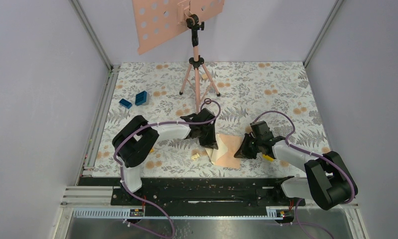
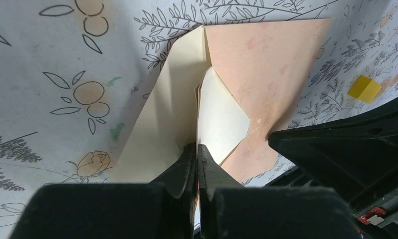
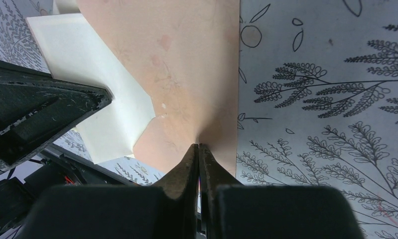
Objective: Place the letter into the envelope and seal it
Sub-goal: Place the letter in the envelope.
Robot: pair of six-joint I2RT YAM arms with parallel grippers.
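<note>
The peach envelope [image 1: 230, 149] lies on the floral cloth between my two grippers. It also shows in the left wrist view [image 2: 271, 64] and the right wrist view [image 3: 187, 64]. The letter [image 2: 157, 124] shows its plain cream back; it is bent, and part of it lies under the envelope's triangular flaps [image 3: 97, 84]. My left gripper [image 2: 197, 147] is shut on the letter's edge at the envelope's left side [image 1: 210, 139]. My right gripper [image 3: 198, 146] is shut and presses on top of the envelope, inside its right edge [image 1: 243, 148]. The letter's speckled face is hidden.
A tripod [image 1: 197, 74] with a perforated pink plate [image 1: 157, 25] stands at the back. Two blue blocks [image 1: 142, 97] [image 1: 125, 103] lie at the back left. A small yellow block [image 2: 364, 88] lies by the right arm, and a cream scrap [image 1: 195, 156] sits near the left gripper.
</note>
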